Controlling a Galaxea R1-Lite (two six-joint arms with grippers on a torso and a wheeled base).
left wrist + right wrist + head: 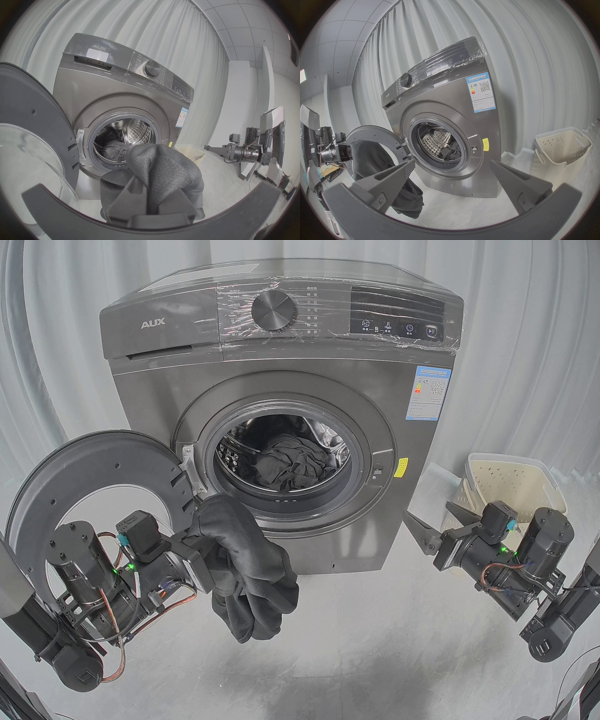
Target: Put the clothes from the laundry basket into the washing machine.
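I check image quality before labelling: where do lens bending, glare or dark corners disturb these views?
Head view: mild bending, curtains bow at the edges; plastic wrap on the washing machine glints. Left wrist view: strong fisheye, black corners; the dark garment hides part of the steel drum. Right wrist view: same fisheye; the drum reflects light.

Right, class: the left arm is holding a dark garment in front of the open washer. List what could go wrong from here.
1. The garment hangs well below the left gripper; its tail could snag on the lower rim of the drum opening.
2. The open door stands close beside that arm and might get knocked.
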